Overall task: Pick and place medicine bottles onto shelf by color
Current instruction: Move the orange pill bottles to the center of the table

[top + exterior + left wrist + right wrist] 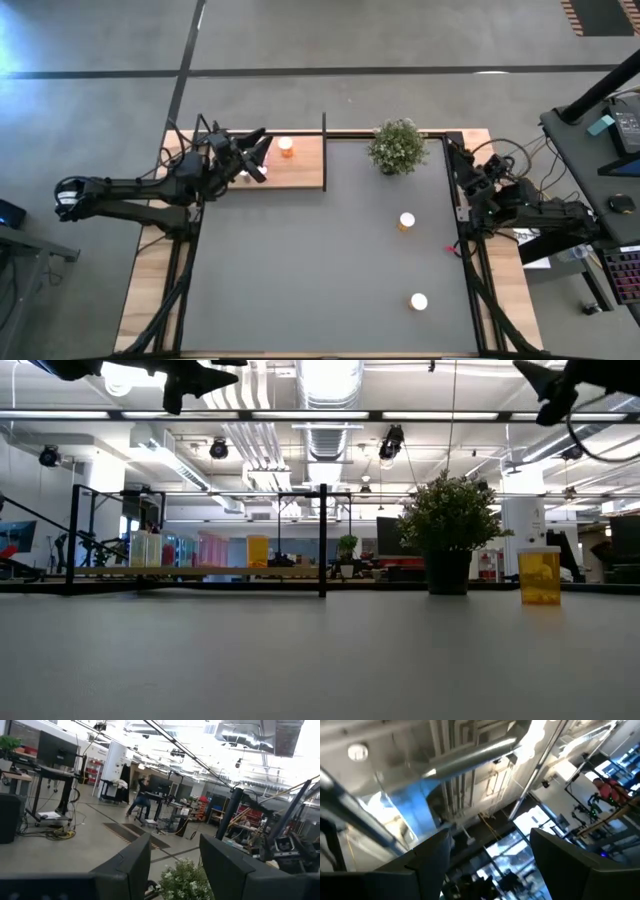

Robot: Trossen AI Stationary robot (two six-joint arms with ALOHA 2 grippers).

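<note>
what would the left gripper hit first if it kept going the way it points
Probably the potted plant: it sits right beyond the gap of the open, empty left gripper, across the table. Depth is unclear, and the aim may pass above it.

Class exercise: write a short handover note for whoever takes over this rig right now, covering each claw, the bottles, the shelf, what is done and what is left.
Left claw: open and empty, over the shelf.
Right claw: open, empty, parked at the table's right edge.
Done: orange bottle stands on the shelf; the low view shows more bottles there.
Left: two bottles on the table, one near the plant, one nearer the front.
</note>
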